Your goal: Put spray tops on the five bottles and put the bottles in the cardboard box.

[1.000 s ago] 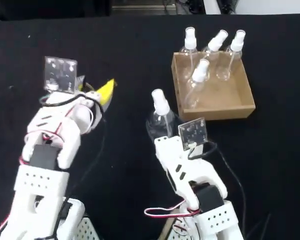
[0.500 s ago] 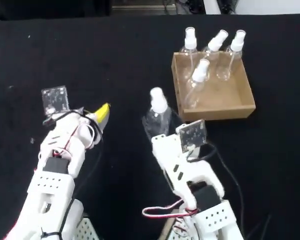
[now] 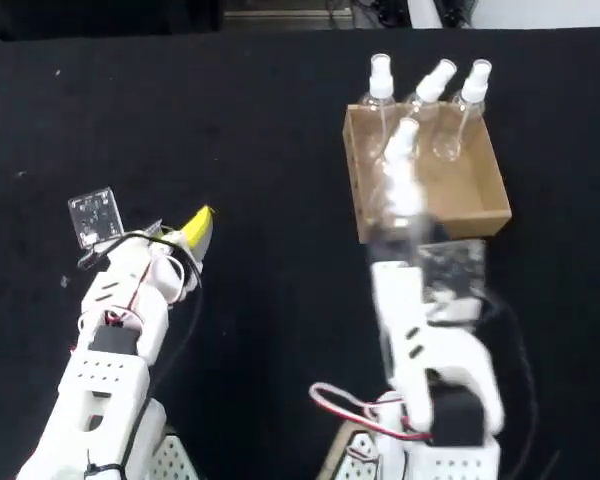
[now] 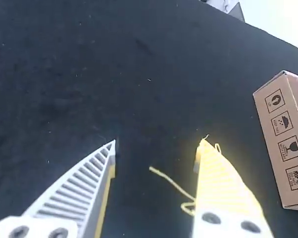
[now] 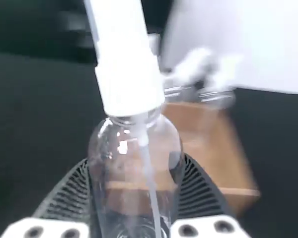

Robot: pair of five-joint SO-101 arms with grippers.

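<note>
My right gripper [image 3: 404, 236] is shut on a clear bottle [image 5: 134, 158] that carries a white spray top [image 5: 124, 64]. In the high view this bottle [image 3: 400, 200] is held upright at the near wall of the cardboard box [image 3: 485, 190]. Several capped bottles [image 3: 450, 110] lean inside the box at its far side. My left gripper [image 3: 195, 232], with one yellow finger, hangs open over bare black table at the left. In the left wrist view its fingers [image 4: 208, 168] have nothing between them, and the box [image 4: 288, 139] shows off to one side.
The table [image 3: 260, 130] is covered in black cloth. The white bases of both arms stand at the near edge. Beyond the held bottle, the right wrist view shows the box [image 5: 213, 144] with bottles in it.
My right arm has swung to the right with the bottle, from the table's middle to the box's near wall. My left arm has moved down closer to the table.
</note>
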